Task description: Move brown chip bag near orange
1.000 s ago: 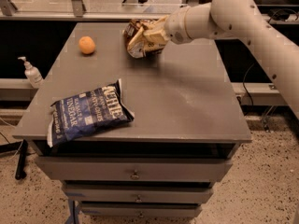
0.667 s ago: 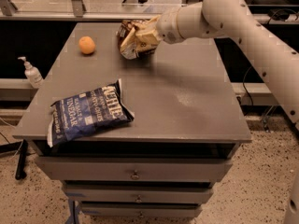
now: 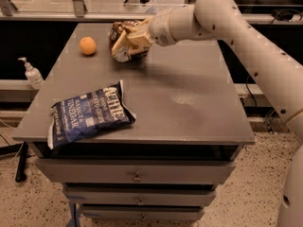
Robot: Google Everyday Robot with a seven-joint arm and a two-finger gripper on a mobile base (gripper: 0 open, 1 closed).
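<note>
While the dark blue Kettle bag (image 3: 90,115) sits unchanged at the near-left corner, overhanging the front edge slightly, the brown chip bag (image 3: 124,41) has shifted left since a second ago. It is now near the orange (image 3: 88,46), with a gap between them. The orange hasn't moved and sits at the far-left of the top.

The gripper (image 3: 138,38) is at the far side of the table, its fingers clamped on the bag's right side. The bag is tilted and crumpled, with a shadow under it. Can't tell if its lower edge touches the surface.

The arm (image 3: 246,37) comes in from the right: the lower link rises along the right edge, bends at a high elbow near the top, and the forearm runs roughly level leftward to the wrist.

The table (image 3: 189,103) has a plain grey top with a faint pale smudge right of centre, and drawers (image 3: 137,176) below with small knobs. A pump bottle (image 3: 31,73) stands on a ledge left of the table. The floor (image 3: 255,193) is speckled. A dark counter and a rail run along the back.
</note>
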